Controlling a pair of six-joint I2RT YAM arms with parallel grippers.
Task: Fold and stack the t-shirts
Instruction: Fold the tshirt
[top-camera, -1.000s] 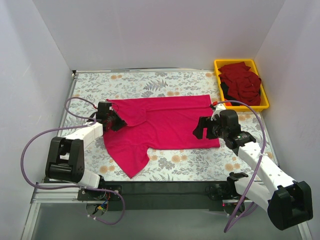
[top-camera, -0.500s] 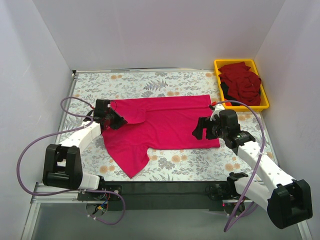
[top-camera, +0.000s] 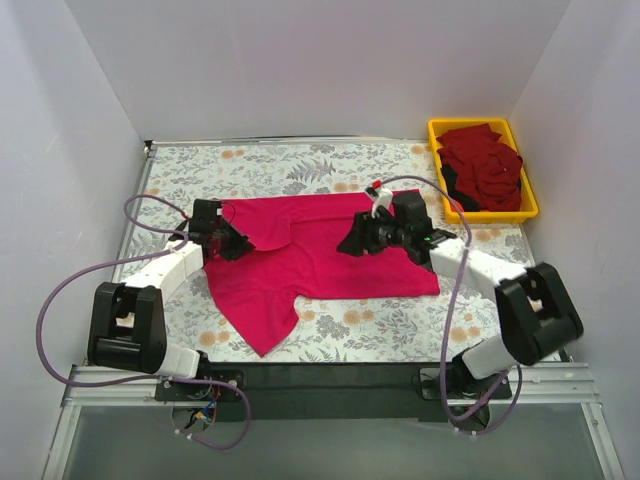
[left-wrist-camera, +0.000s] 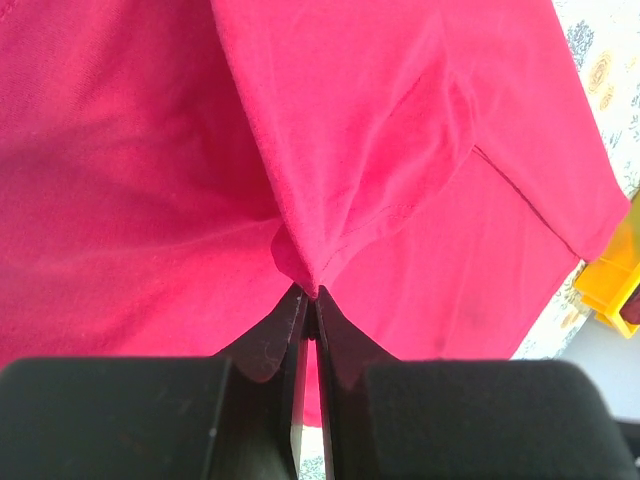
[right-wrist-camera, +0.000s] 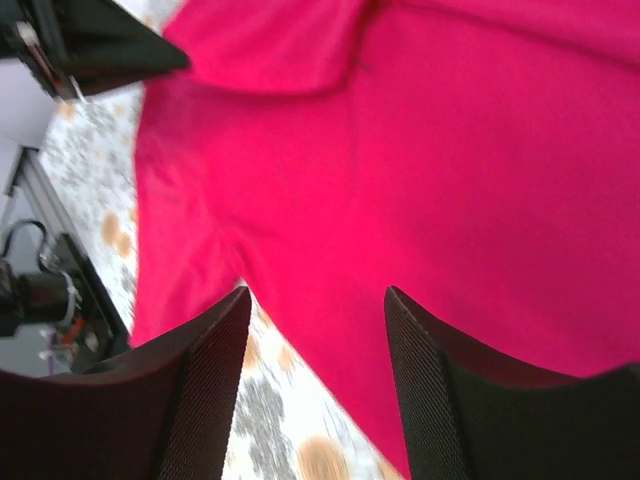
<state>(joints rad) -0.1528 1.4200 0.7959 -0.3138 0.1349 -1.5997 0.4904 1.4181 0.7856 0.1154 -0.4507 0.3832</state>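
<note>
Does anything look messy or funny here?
Yes. The pink shirt lies crooked, one part sticking out toward the near edge, a corner folded over where the left gripper pinches it. The red shirts sit crumpled in the bin.

Bright magenta-pink t-shirt (top-camera: 330, 255), darker crimson t-shirts (top-camera: 485, 165) in a yellow bin (top-camera: 500, 214), table cover (top-camera: 270, 165) pale with grey leaves and orange flowers, white arms (top-camera: 172, 270) with black joints, purple cables (top-camera: 42, 320), plain white walls (top-camera: 300, 60).

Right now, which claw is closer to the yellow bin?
The right claw. It hovers over the middle of the pink shirt, left of the yellow bin; the left claw pinches the shirt's folded-over corner.
</note>
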